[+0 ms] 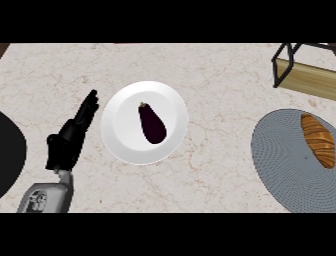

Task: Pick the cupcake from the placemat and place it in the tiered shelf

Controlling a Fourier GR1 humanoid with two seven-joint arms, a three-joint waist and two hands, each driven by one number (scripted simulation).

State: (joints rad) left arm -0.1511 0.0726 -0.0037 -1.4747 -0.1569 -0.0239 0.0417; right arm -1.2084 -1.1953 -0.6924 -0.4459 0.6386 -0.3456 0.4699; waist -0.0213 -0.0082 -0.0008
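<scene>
At the lower left a grey forearm [47, 197] is seen coming in, and the left hand [67, 140] is held open beyond it, fingers straight and pointed away, with nothing held. It is placed just beside the left rim of a white plate [119, 125], on which a dark eggplant [152, 124] is laid lengthwise. At the right a round grey placemat [289, 170] is spread on the marble counter [53, 70]. A brown ridged pastry [318, 140] is found on its far right part, well apart from the hand. Farthest back, at the upper right, the shelf [322, 80] is seen, a black wire frame over a wooden board.
</scene>
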